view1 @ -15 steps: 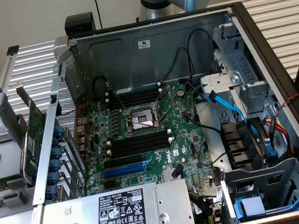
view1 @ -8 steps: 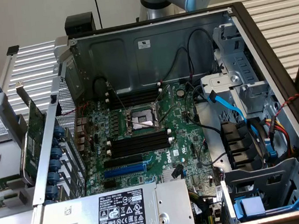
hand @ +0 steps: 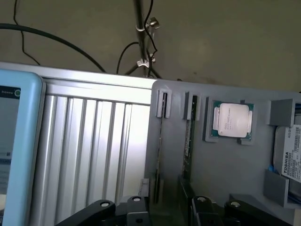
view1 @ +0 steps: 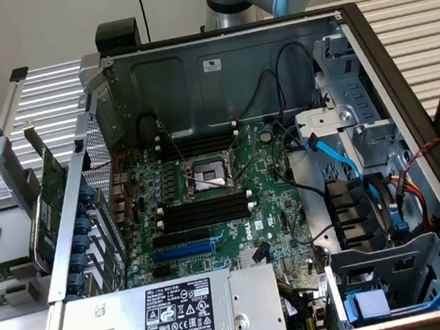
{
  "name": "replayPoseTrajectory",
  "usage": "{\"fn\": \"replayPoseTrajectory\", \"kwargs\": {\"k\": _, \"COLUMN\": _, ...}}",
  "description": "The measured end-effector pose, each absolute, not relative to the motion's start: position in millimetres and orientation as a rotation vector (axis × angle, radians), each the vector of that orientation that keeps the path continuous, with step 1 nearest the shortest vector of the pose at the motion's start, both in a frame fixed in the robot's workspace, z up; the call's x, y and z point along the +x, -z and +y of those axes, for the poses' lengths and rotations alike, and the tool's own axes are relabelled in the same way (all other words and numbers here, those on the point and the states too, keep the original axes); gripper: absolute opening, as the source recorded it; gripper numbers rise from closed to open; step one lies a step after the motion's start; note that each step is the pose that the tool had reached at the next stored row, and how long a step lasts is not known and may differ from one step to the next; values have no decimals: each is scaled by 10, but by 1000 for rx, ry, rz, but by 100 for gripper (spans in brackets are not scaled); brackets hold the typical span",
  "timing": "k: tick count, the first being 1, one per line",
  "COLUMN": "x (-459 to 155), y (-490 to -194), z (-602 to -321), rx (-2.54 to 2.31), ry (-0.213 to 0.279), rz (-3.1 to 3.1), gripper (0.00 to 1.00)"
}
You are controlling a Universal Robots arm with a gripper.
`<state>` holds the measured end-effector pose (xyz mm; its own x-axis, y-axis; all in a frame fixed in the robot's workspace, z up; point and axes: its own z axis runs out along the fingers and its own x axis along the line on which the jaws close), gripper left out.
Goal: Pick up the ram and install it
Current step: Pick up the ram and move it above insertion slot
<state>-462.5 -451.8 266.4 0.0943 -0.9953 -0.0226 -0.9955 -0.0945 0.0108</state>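
Pincer (hand: 167, 209) hangs wide open, empty, near the ram (hand: 188, 141) beside the processor (hand: 233, 120); square your jaws across its edge.

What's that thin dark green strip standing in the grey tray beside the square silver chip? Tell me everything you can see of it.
That is the ram, a long, thin, dark green memory stick seen edge-on. It stands on its long edge in a groove of the grey tray, one end held by a grey clip. The silver-topped chip lies beside it, not touching. The open gripper is close to its other end.
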Motion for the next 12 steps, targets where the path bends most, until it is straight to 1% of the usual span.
{"fn": "replayPoseTrajectory", "kwargs": {"k": 2, "x": -4625, "y": -2633, "z": -4522, "rx": -2317, "ry": -42, "rz": 2107, "gripper": 38}}
{"fn": "replayPoseTrajectory", "kwargs": {"k": 5, "x": -4624, "y": -2624, "z": -4536, "rx": -2319, "ry": -64, "rz": 2110, "gripper": 38}}
{"fn": "replayPoseTrajectory", "kwargs": {"k": 12, "x": -4622, "y": -2551, "z": -4540, "rx": -2316, "ry": -66, "rz": 2107, "gripper": 38}}
